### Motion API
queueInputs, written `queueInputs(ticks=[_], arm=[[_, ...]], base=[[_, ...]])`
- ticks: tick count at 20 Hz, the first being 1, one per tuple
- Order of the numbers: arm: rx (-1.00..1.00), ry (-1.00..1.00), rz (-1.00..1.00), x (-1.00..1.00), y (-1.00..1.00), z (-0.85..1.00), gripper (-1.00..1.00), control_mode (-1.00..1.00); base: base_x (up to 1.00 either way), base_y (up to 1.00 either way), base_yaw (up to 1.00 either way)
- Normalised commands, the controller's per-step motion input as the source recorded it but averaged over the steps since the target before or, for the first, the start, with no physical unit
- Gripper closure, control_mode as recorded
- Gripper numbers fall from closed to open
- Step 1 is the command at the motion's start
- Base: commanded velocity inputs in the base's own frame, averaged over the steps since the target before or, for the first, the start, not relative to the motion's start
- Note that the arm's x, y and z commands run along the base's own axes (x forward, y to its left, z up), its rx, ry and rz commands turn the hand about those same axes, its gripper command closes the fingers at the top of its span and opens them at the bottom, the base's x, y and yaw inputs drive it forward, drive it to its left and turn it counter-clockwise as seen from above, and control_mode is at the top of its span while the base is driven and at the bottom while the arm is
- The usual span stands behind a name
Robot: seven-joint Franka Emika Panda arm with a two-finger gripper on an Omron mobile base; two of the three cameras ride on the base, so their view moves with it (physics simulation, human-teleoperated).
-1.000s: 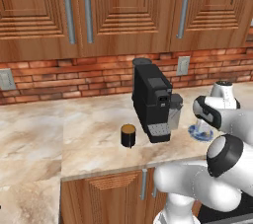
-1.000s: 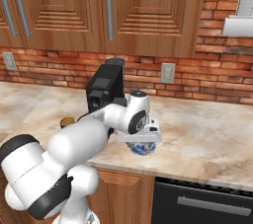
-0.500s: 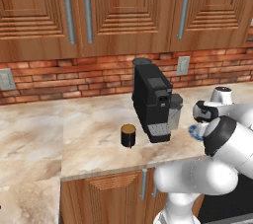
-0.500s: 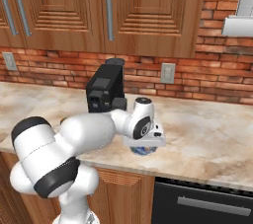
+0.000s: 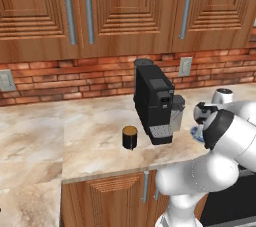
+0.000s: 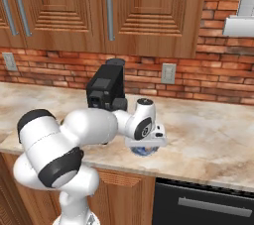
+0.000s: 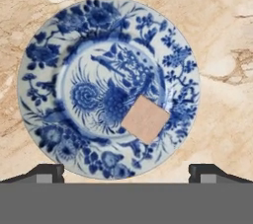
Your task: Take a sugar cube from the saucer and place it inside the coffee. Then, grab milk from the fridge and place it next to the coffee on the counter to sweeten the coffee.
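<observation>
Evenly lit, flat rendered light, no glare; soft faint shadows beside the coffee point(image 5: 130, 137) on the counter point(image 5: 45, 141); hand view crisp, base views slightly soft, no edge distortion

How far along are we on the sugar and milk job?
Nothing is finished yet. The sugar cube lies on the saucer, and the open gripper hangs directly above, so the pick is in hand. Left: grasp the cube, drop it in the coffee beside the coffee machine, then fetch the milk.
</observation>
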Motion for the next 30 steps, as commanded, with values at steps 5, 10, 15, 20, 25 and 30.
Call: queueInputs(ticks=[5,10,15,20,25,30], arm=[[0.0,0.0,0.0,0.27,0.0,0.0,-1.0,-1.0],[0.0,0.0,0.0,0.06,0.0,-0.12,-1.0,-1.0],[0.0,0.0,0.0,0.01,0.0,-0.2,1.0,-1.0],[0.0,-0.03,0.0,0.07,-0.02,-0.18,1.0,-1.0],[-0.02,-0.03,0.0,0.16,-0.03,-0.07,1.0,-1.0],[-0.01,-0.02,0.0,0.1,0.0,0.02,1.0,-1.0]], base=[[0.0,0.0,0.0],[0.0,0.0,0.0],[0.0,0.0,0.0],[0.0,0.0,0.0],[0.0,0.0,0.0],[0.0,0.0,0.0]])
